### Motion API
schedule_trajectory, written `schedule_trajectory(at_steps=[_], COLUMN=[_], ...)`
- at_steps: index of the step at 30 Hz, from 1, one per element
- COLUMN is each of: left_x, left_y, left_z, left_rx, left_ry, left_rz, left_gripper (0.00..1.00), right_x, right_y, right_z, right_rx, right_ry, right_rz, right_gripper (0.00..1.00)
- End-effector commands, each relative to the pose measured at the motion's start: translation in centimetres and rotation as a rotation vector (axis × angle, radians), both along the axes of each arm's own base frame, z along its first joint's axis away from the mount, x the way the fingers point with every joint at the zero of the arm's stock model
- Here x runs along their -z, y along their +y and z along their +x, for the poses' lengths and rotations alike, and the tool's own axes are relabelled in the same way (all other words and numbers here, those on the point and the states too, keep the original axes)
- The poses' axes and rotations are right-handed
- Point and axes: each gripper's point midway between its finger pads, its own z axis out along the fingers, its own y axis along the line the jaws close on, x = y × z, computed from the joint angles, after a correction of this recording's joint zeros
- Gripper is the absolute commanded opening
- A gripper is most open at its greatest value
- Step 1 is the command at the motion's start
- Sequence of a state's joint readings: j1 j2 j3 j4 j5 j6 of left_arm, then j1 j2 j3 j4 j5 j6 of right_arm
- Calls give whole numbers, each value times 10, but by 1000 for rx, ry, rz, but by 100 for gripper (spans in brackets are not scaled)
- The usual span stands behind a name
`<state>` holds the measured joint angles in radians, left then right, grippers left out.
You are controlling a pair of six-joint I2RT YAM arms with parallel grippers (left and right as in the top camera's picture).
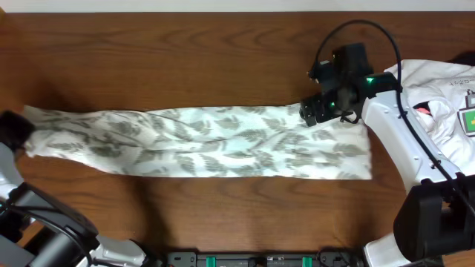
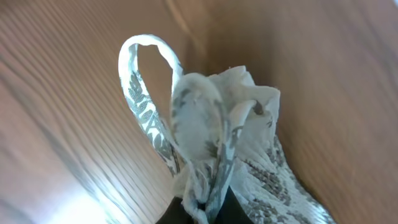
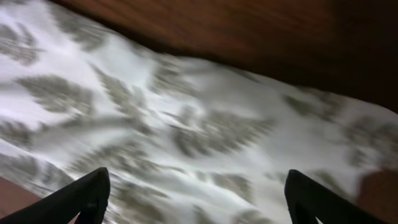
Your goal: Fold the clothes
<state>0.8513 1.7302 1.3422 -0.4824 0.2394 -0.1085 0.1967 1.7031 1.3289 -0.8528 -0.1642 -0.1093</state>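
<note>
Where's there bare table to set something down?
The table is bare in the far strip behind the cloth, left of the right gripper, and in the near strip before it. The right end is crowded by a white garment and the right arm.

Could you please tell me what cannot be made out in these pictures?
Left claw: left wrist view, bunched leaf-print cloth hides nearly all of it.
Right claw: right wrist view, blur; contact with the cloth unclear.
White garment: overhead, cut off by the right edge, partly under the right arm.
Green tag on it: overhead, too small to read.
</note>
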Motion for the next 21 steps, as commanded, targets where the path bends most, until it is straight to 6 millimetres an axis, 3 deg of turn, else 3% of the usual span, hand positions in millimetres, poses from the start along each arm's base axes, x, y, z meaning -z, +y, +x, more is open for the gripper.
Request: schedule_trajectory(at_steps=[1,5,9,15,21], left_x=[-39,-53,-50,-56,-83], left_y=[27,37,27,-15,-69], left_z=[-6,-10,-5,25,54], left_rx=[-71,-106,-78,105,300], left_ry=[-26,-34,-35,-45,-62], left_rz=[93,110,83,75,159], left_gripper=[6,6,6,6,6], right_x=[-9,-8,-9,-9,-10], right_y=[-8,-13,-14,-13,-6], right_z=[2,2,2,2,0], right_rx=[67,83,107,156,163], right_ry=[-3,4,9,23,40], right_rz=[26,25,32,52,106], right_gripper=[88,88,88,88,88])
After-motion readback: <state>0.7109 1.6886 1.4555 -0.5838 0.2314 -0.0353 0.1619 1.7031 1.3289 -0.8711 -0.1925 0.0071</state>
